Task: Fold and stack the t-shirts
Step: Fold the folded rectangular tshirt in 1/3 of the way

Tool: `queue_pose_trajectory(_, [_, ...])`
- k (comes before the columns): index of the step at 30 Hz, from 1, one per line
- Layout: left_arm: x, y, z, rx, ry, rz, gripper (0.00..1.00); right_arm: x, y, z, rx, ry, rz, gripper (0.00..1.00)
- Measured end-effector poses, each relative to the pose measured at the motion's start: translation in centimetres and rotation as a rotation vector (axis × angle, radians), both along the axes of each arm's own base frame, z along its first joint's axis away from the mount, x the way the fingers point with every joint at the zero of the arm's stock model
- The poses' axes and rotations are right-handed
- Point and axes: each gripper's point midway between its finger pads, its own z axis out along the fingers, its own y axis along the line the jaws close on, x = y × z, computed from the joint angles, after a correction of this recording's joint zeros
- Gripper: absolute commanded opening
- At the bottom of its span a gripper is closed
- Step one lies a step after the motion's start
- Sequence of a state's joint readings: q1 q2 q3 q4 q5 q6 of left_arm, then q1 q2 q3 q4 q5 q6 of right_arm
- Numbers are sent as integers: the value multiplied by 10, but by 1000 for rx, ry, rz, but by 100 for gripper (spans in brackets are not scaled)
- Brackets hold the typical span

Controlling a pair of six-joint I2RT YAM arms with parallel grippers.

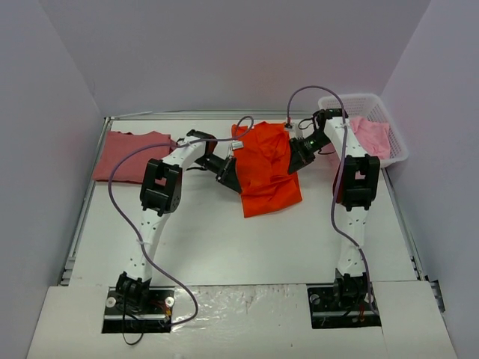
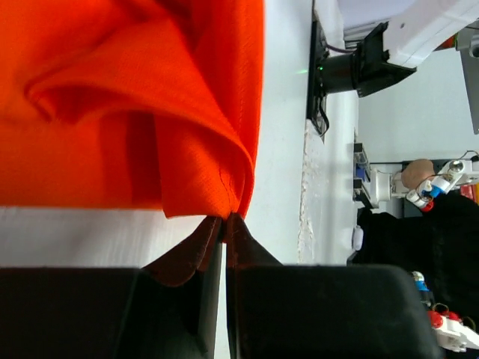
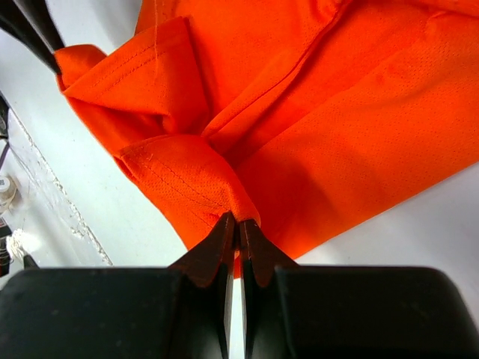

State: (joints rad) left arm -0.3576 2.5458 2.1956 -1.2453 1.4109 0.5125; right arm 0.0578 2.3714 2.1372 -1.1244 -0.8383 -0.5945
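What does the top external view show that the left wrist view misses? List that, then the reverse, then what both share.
Only top external: a dusty rose t-shirt lying at the far left of the table, and a white basket at the far right with a pink t-shirt in it.
Only left wrist: the left tool seen close, shut on a folded edge of cloth.
Both: the orange-red t-shirt and the white table under it.

Pale lavender walls (image 1: 224,52) enclose a white table (image 1: 224,247).
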Motion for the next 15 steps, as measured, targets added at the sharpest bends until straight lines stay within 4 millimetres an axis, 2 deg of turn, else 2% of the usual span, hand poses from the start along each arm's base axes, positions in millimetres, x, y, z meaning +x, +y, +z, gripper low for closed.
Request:
queue_pose_trajectory(3, [0,4,-18,60,72,47,2,6,0,-1,1,-12,0,0])
queue_pose_trajectory(6, [10,5,-30,89,84,91,3,12,1,1,3,-31,-1,0])
queue_pose_trajectory(15, [44,-1,-28,96,32,173,2,17,1,-10,1,-23,0,0])
